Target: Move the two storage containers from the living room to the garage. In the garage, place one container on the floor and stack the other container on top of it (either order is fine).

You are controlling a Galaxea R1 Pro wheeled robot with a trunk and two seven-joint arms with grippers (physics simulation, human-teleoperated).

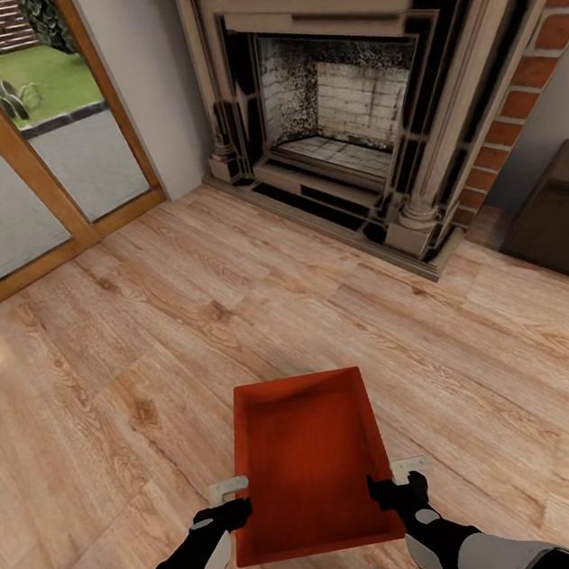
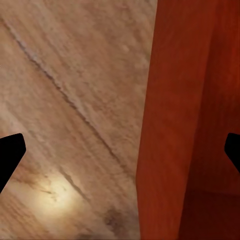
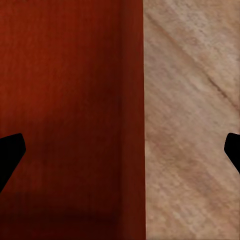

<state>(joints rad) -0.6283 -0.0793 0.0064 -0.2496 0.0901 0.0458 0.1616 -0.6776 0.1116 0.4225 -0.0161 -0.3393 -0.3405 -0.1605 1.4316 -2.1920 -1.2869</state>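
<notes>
Storage container [image 1: 309, 463] sits low in front of the robot's trunk, over the wood-plank floor [image 1: 147, 341] of the living room; left gripper [image 1: 231, 502] at its left long wall, right gripper [image 1: 394, 480] at its right long wall, both near the end closest to the robot; whether the bin is lifted or resting on the planks, cannot tell.

Fingers: in both wrist views the dark tips stand wide apart with a container wall [image 2: 165, 125] between them; so each pair straddles a wall [image 3: 132, 120] rather than pressing on it; whether the pads actually touch the wall, cannot tell.

Risks, as judgement: both holds sit at one end, so the far end could sag and the bin tip forward; if the fingers are not clamped, the bin slips when the base turns; uneven arm motion would twist it out of one side; the fireplace [image 1: 341, 112] plinth ahead, the dark bench [image 1: 562, 220] at right and the glass door [image 1: 21, 169] frame at left are things to clip while turning.

Contents: bin is open-topped and empty, bare red-orange floor and low walls; one bin in view here.
</notes>
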